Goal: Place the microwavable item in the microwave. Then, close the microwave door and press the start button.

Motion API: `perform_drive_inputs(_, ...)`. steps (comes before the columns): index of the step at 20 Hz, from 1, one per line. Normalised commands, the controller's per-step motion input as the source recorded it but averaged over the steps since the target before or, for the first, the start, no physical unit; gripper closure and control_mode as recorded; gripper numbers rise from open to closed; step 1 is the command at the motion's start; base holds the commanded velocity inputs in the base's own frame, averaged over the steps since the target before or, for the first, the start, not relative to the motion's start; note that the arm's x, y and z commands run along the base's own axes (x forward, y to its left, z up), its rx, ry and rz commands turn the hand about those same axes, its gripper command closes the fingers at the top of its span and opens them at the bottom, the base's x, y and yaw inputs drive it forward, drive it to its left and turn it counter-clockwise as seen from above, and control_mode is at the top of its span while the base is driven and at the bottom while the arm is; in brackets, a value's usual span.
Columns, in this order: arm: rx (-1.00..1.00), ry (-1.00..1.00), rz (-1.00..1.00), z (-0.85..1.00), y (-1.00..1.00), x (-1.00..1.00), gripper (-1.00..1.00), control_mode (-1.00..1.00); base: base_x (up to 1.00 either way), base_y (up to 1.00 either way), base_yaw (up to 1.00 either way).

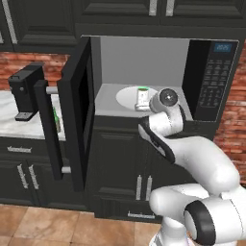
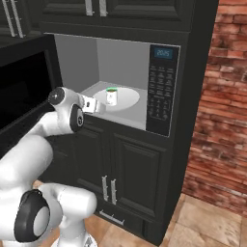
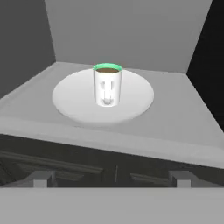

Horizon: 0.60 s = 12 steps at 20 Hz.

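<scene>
The small white cup with a green rim (image 3: 107, 85) stands upright on the round white turntable (image 3: 70, 105) inside the big black microwave (image 2: 161, 91). The robot's gripper (image 3: 111, 178) is wide apart and holds nothing. It sits just outside the front edge of the microwave, apart from the cup. The wide black microwave door (image 1: 79, 110) stands open to the left.

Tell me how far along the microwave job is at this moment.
Done: the cup stands upright on the turntable inside the microwave. In hand: nothing; the gripper is open and sits outside the cavity, apart from the cup. Left: the microwave door stands wide open and needs closing, then the start button on the keypad panel needs pressing.
</scene>
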Motion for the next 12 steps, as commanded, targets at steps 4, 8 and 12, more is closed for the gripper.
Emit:
perform_drive_inputs(4,-0.18,-0.20,0.00,0.42,0.38,-1.00,-1.00,-1.00,0.00,0.00,0.00)
perform_drive_inputs(8,-0.22,-0.11,0.04,0.41,0.41,-1.00,-1.00,-1.00,0.00,0.00,0.00)
perform_drive_inputs(12,-0.29,-0.14,0.03,0.44,0.41,-1.00,-1.00,-1.00,0.00,0.00,0.00)
